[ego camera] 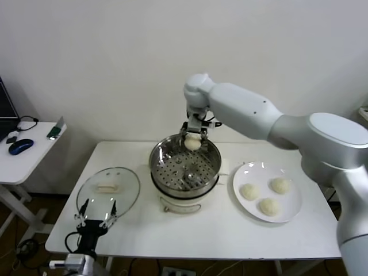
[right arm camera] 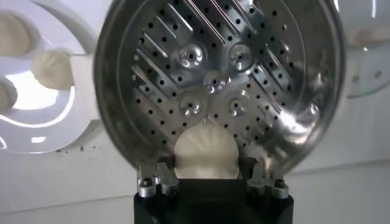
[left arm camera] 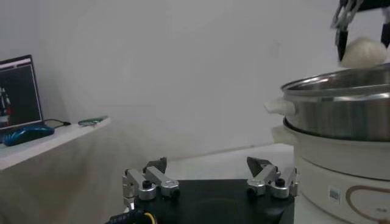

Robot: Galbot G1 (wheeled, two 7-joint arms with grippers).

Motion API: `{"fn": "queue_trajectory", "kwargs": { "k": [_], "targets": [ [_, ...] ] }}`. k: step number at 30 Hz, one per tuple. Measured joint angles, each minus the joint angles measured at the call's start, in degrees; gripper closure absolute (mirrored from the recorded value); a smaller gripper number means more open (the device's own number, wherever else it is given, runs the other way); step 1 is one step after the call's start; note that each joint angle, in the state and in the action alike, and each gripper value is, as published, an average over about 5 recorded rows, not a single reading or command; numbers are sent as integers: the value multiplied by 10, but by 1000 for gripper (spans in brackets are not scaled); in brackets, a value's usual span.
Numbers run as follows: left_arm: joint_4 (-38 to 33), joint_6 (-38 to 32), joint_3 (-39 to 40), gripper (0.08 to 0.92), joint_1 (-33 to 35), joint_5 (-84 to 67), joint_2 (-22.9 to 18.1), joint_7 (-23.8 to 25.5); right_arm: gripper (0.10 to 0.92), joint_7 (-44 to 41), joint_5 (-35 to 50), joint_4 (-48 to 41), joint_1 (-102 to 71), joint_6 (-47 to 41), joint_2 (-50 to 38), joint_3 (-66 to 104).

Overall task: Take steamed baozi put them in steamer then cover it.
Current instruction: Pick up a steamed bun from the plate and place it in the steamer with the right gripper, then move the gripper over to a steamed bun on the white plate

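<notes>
Glass cover (ego camera: 108, 190) sits lower left on the table (ego camera: 218, 230), with the left gripper (ego camera: 95, 217) spread wide just below it. Centre frame, the right gripper (ego camera: 193, 138) pinches one baozi (ego camera: 192, 143) over the steamer's (ego camera: 185, 167) far rim. Right side: three baozi (ego camera: 265, 197) on a white plate (ego camera: 294, 210).

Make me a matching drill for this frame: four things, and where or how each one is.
Things:
1. held baozi
2. cover
3. plate
4. left gripper

States:
A. open, at the table's near edge
B. holds three baozi
C. flat on the table, left of the steamer
D. in the right gripper, over the steamer's far rim

Pairs: 1-D, 2-C, 3-B, 4-A
</notes>
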Motion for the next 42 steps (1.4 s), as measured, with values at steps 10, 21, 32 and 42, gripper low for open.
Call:
{"fn": "queue_trajectory", "kwargs": {
  "k": [10, 21, 32, 42],
  "targets": [
    [0, 0, 2, 177, 2, -5, 3, 0, 330, 28, -87, -45, -43, 25, 42, 22],
    [10, -6, 2, 177, 5, -1, 4, -2, 210, 45, -131, -60, -61, 28, 53, 32],
    [15, -6, 3, 177, 5, 1, 4, -4, 203, 37, -95, -21, -28, 15, 18, 30],
    [12, -4, 7, 177, 3, 1, 6, -6, 203, 54, 132, 80, 78, -118, -104, -71]
  ]
}}
